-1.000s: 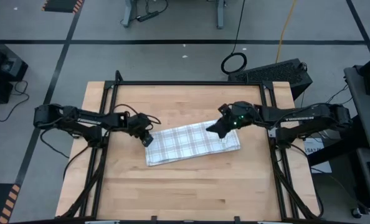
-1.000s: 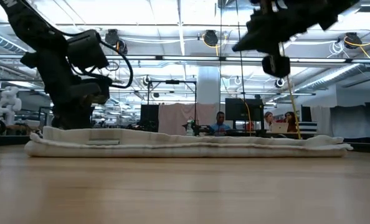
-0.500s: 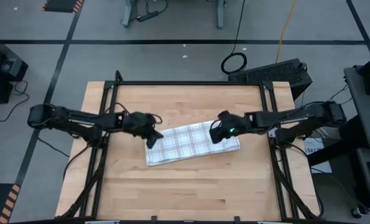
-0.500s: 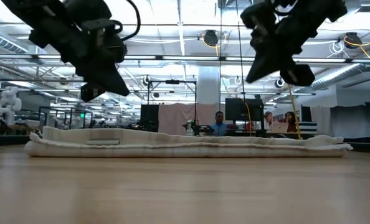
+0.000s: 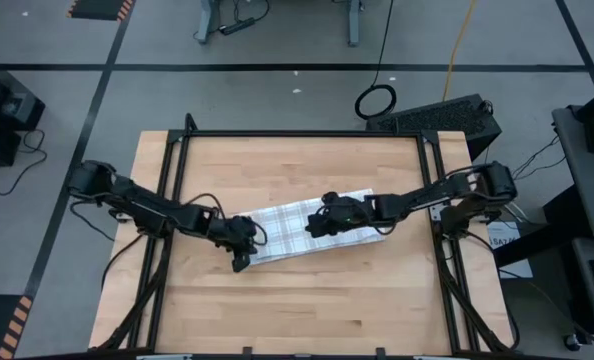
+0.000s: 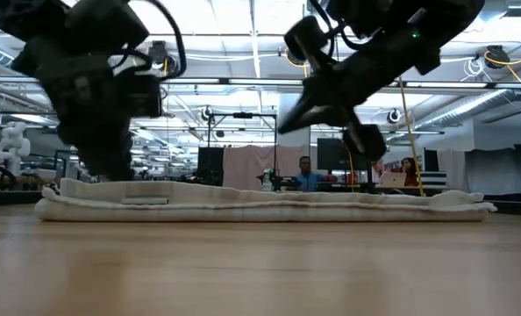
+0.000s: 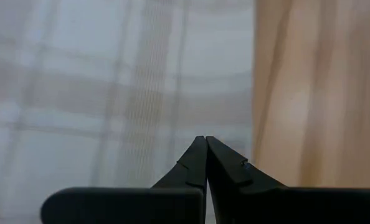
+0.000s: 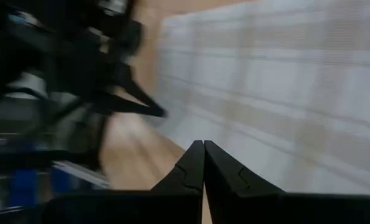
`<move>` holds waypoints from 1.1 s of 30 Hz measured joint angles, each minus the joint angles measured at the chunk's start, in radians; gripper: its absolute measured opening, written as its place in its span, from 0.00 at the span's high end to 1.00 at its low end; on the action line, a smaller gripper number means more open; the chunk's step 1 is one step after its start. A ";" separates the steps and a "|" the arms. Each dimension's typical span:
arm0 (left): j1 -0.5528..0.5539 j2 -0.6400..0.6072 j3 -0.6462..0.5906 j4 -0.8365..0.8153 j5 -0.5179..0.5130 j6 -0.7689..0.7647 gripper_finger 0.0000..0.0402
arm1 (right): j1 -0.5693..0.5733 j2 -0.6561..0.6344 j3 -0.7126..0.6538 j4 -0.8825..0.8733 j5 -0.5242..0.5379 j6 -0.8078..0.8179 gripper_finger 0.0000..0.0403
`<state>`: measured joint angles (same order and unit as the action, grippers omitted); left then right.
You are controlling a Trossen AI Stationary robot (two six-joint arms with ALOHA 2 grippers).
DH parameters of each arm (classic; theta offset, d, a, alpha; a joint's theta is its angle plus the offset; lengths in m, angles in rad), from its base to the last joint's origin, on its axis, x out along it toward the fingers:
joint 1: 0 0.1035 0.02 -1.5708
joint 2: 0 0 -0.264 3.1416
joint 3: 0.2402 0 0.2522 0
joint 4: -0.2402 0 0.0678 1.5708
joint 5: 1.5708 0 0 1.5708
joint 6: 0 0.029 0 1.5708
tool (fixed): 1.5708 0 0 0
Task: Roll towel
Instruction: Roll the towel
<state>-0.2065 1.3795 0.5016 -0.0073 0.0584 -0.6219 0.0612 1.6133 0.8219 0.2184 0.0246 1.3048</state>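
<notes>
Pincers both pinched together, empty: our left pincer (image 5: 241,262) at thin white tan-checked cloth towel (image 5: 292,226)'s left end, right pincer (image 5: 314,226) mid-strip. Towel lies mid wooden table (image 5: 307,300), long axis left-right; left arm nearer the end.

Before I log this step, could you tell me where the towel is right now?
In the high view the towel lies folded flat near the middle of the table, between the left gripper at its left end and the right gripper over its middle.

Left tool (image 5: 241,264) now at towel's (image 5: 289,226) near-left corner, right tool (image 5: 312,226) farther inward.
</notes>
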 joint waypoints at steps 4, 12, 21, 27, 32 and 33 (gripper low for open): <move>-0.025 0.073 0.001 0.019 -0.002 0.001 0.98 | 0.010 0.025 0.000 0.077 -0.002 0.028 1.00; -0.038 0.063 0.066 -0.078 0.040 -0.064 0.98 | 0.052 0.023 0.000 0.086 -0.001 0.045 1.00; -0.079 0.041 0.216 -0.083 -0.070 0.046 0.99 | 0.104 0.018 0.000 0.090 -0.026 0.046 1.00; -0.071 0.123 0.213 -0.074 -0.096 0.078 0.99 | 0.135 0.001 0.000 0.042 -0.156 0.062 1.00; -0.071 0.196 0.213 -0.019 -0.089 0.081 0.99 | 0.181 -0.005 -0.001 0.022 -0.116 0.095 1.00; -0.071 0.214 0.213 -0.006 -0.088 0.082 0.99 | 0.191 -0.007 -0.001 0.021 -0.099 0.098 1.00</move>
<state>-0.2771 1.5938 0.7147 -0.0136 -0.0291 -0.5400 0.2524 1.6062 0.8208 0.2394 -0.0740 1.4030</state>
